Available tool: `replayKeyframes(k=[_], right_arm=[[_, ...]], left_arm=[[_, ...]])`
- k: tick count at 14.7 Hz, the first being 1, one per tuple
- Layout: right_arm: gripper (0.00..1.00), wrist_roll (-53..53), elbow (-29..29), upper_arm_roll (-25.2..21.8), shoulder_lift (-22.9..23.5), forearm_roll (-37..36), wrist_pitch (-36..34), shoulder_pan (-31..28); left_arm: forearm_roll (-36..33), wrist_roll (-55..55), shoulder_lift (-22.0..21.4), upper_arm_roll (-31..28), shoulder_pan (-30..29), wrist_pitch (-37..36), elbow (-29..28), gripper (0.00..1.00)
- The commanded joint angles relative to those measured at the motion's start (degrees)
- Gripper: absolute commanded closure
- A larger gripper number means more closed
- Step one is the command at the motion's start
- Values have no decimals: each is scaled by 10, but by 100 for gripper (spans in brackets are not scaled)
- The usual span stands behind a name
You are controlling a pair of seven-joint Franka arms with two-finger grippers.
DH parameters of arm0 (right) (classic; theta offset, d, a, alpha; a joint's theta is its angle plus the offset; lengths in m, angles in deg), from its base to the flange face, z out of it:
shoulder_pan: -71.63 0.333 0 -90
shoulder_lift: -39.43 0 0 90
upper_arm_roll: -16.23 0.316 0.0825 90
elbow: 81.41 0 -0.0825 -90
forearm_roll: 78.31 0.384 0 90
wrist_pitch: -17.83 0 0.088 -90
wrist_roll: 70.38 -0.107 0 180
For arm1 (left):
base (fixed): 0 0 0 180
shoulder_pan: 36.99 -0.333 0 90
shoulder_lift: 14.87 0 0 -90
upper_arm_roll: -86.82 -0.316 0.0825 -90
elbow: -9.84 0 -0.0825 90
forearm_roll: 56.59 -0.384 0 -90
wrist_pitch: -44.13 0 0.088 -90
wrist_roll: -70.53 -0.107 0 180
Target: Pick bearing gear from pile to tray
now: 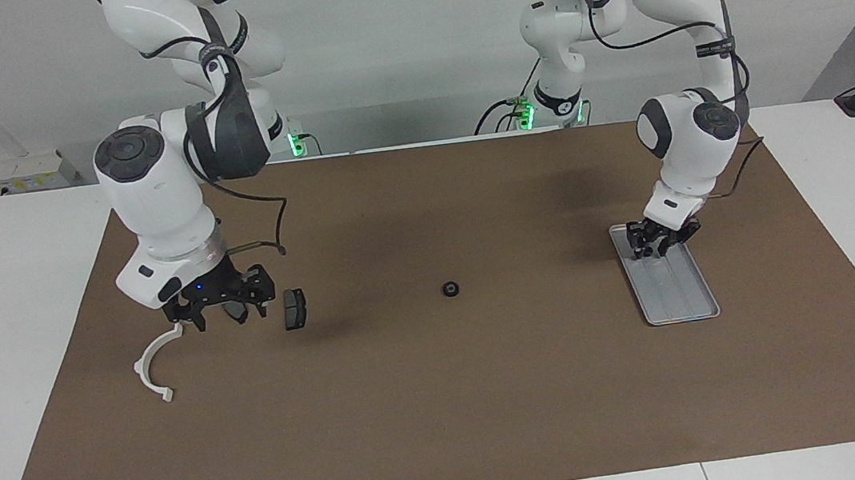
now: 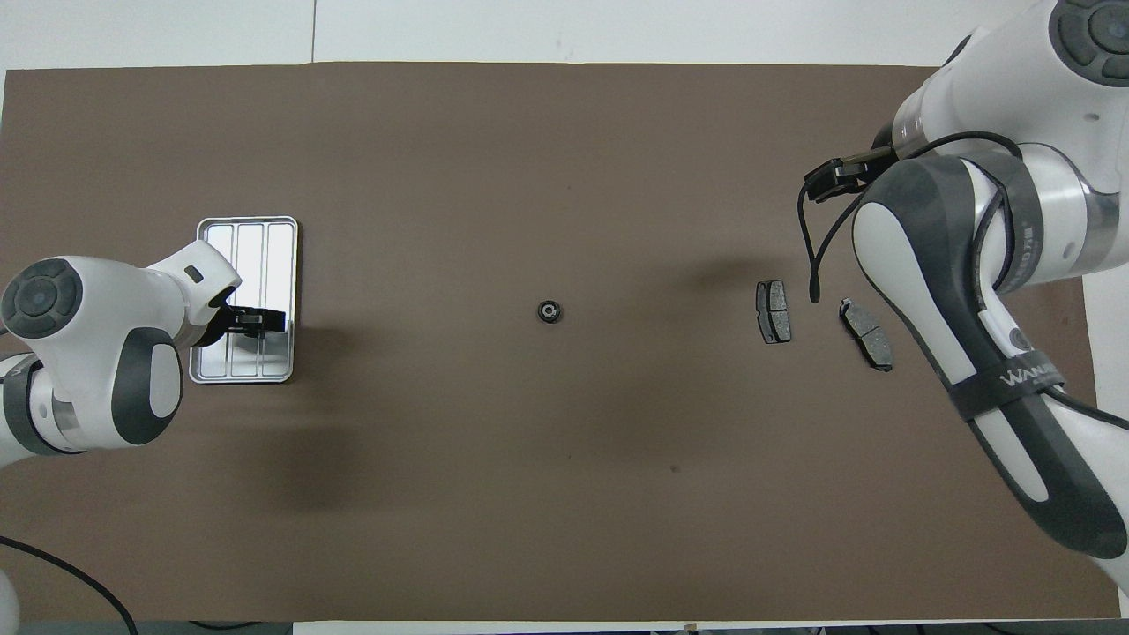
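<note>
The bearing gear, a small black ring, lies alone mid-mat. The silver ridged tray sits toward the left arm's end. My left gripper hangs low over the tray's end nearer the robots, fingertips well apart, nothing visible between them. The pile lies toward the right arm's end: a white half-ring bracket and two dark brake pads. My right gripper is open high above the mat beside the pads and holds nothing. The bracket is hidden in the overhead view.
A brown mat covers the table, with white tabletop around it. The right arm's forearm reaches across its end of the mat.
</note>
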Motion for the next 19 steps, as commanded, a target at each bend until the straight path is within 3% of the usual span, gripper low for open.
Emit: replayKeyframes(k=[1,2,3,7,10,12,14,19], right_arm=[[0,30,-12,7,-12,16,-7,-17],[0,38,-13,7,-14,16,-7,-18],[0,46,-13,7,-18,16,-8,-19],[0,54,-25,3,-50,17,-26,-18],[0,57,-47,2,-101,21,-56,-18],[0,56,-72,-15,-141,45,-78,-14],[0,56,-97,-34,-176,53,-82,-5],[0,52,-98,-38,-224,53,-141,-5]], left_arm=[[10,2,-1,-4,12,-41,29,10],[10,4,-2,-4,12,-63,45,9],[10,14,-3,-3,20,-79,59,0],[-21,184,-2,-4,121,-91,86,0],[-22,339,14,-4,217,-105,134,0],[-28,409,17,-4,284,-108,135,0],[-67,476,46,-4,320,-108,159,0],[-71,534,159,-5,369,-125,273,0]])
